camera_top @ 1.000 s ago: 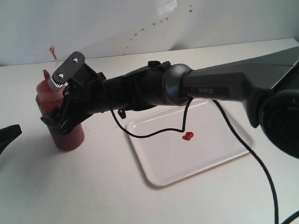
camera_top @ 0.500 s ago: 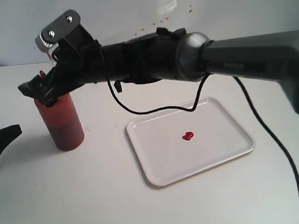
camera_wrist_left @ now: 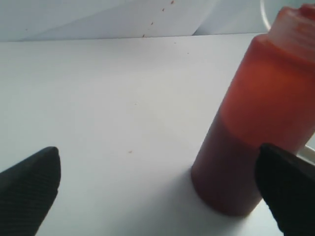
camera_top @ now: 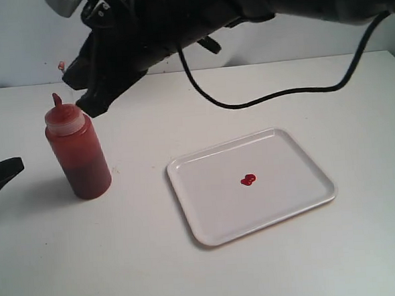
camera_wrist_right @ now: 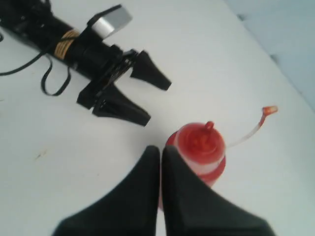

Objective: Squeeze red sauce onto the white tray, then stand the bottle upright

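- The translucent cylindrical plastic squeeze bottle [camera_top: 77, 155], filled with red sauce, stands upright on the white worktop [camera_top: 259, 278], on the left side of the exterior view.
- Its pointed red nozzle [camera_top: 57, 101] faces up and is uncovered. The tethered tip cap [camera_wrist_right: 268, 109] hangs out to one side on its thin strap.
- The flat rectangular white plastic tray [camera_top: 288, 203] lies flat on the worktop, near the bottle and apart from it.
- The small glossy dark-red blob of sauce [camera_top: 248, 180], 2 joined drops, sits close to the centre of the tray floor, clear of the rim.
- The right claw [camera_wrist_right: 161, 150] hangs above the bottle without touching it. Its 2 fingers are pressed together with nothing between them.
- The left claw [camera_wrist_left: 157, 191] sits low over the worktop with its 2 fingers spread wide. The bottle stands just ahead of the fingertips, and no contact with it is visible.
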Robot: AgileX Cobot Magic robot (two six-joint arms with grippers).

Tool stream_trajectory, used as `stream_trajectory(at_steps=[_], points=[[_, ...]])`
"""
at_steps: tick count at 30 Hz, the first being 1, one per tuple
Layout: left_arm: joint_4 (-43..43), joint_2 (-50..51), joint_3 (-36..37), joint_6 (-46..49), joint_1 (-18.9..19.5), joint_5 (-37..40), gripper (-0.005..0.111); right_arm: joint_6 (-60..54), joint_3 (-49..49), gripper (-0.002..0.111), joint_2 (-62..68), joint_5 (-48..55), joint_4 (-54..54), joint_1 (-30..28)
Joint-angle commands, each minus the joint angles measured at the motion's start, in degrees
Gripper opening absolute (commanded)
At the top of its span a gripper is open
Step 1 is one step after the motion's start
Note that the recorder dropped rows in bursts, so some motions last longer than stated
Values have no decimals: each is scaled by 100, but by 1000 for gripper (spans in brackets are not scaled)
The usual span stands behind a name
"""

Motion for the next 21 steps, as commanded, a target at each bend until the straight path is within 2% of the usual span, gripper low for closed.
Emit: stream_trajectory(at_steps=[1, 6, 9, 12, 13, 16, 18, 19, 20, 21], points=[[139, -458, -6, -148, -76, -47, 105, 243, 554, 0, -509, -107, -36, -272], [139, -943, -6, -1122, -155, -47, 105, 248, 2004, 0, -1483, -1828, -13, -473], [139, -1164, -6, -1259, -290, -47, 105, 248, 2952, 0, -2097, -2929, 145, -561], [151, -1315, -6, -1305, -537, -47, 105, 248, 3870, 0, -2665, -4142, 235, -561], [151, -1374, -6, -1529, -737, -47, 105, 248, 4471, 0, -3023, -4996, 415, -561], [229, -1594, -6, -1797, -1079, -47, 103, 473, 5476, 0, -3626, -6425, 750, -561], [360, -1985, 87, -2068, -1301, -47, 77, 860, 6157, 0, -4045, -7166, 806, -561], [598, -2379, 221, -2104, -1460, -47, 34, 965, 6468, 0, -4235, -7580, 820, -561], [747, -2628, 283, -2115, -1543, -47, 4, 965, 6592, 0, -4314, -7753, 836, -561], [767, -3169, 441, -2336, -1693, -47, 1, 978, 6763, 0, -4404, -7934, 836, -561]])
